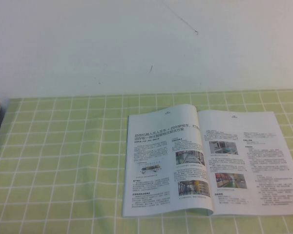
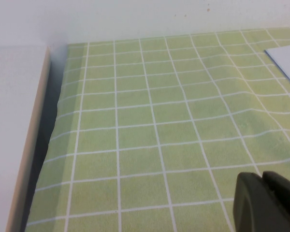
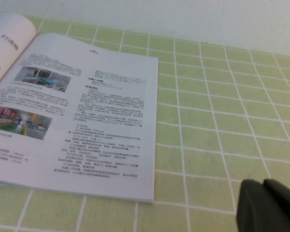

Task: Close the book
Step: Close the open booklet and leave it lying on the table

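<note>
The book [image 1: 210,163] lies open on the green-checked table [image 1: 63,161], toward the robot's right; its Chinese print is too blurred to read. The left gripper [image 2: 263,178] is closed and empty, well apart from the book. The right gripper [image 3: 263,184] is also closed and empty, near the book's right page.

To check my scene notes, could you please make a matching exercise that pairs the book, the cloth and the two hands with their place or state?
Things:
1. white printed paper book
2. green checked tablecloth
3. dark left hand
4. dark right hand

Places or states:
A. above cloth, just past the book's right page
B. lying open, pages up
C. above bare cloth, off to the book's left
D. spread under the book

Pairs: 1-B, 2-D, 3-C, 4-A
</note>
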Action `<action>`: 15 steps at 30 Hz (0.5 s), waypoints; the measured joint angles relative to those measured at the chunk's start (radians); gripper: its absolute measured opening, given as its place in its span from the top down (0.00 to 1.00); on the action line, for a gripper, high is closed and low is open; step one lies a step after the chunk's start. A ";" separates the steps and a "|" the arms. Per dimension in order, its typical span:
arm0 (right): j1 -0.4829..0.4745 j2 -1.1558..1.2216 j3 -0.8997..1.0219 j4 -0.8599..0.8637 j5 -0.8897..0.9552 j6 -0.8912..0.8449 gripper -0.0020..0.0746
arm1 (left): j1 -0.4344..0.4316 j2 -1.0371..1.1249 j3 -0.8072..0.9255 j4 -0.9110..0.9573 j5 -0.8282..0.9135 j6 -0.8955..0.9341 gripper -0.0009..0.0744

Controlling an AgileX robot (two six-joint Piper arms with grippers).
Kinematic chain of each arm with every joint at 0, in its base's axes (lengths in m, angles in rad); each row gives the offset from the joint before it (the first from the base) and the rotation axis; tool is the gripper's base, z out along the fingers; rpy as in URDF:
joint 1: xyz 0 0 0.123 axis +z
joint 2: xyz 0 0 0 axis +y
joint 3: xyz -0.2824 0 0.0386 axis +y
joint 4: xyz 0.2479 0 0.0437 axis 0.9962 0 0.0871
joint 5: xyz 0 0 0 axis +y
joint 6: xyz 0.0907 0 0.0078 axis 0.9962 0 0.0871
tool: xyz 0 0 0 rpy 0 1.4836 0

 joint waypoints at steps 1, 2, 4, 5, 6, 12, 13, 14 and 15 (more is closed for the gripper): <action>0.000 0.000 0.000 0.000 0.000 0.000 0.98 | 0.000 0.000 0.000 0.000 0.000 0.000 0.99; 0.000 0.000 0.000 0.000 0.000 0.000 0.98 | 0.000 0.000 0.000 0.000 0.000 0.000 0.99; 0.000 0.000 0.000 0.000 0.000 0.000 0.98 | 0.000 0.000 0.000 0.000 0.000 0.000 0.99; 0.000 0.000 0.000 0.000 0.000 0.000 0.98 | 0.000 0.000 0.000 0.000 0.000 0.000 0.99; 0.000 0.000 0.000 0.000 0.000 0.000 0.98 | 0.000 0.000 0.000 0.000 0.000 0.000 0.99; 0.000 0.000 0.002 0.000 -0.016 0.000 0.98 | 0.000 0.000 0.000 0.004 -0.004 0.000 0.99; 0.000 0.000 0.006 0.000 -0.032 0.000 0.98 | 0.000 0.000 0.000 0.006 -0.015 0.000 0.99; 0.000 0.000 0.008 0.000 -0.057 0.000 0.98 | 0.000 0.000 0.002 0.006 -0.030 0.000 0.99; 0.000 0.000 0.010 0.002 -0.080 0.000 0.98 | 0.000 0.000 0.005 0.006 -0.054 0.000 0.99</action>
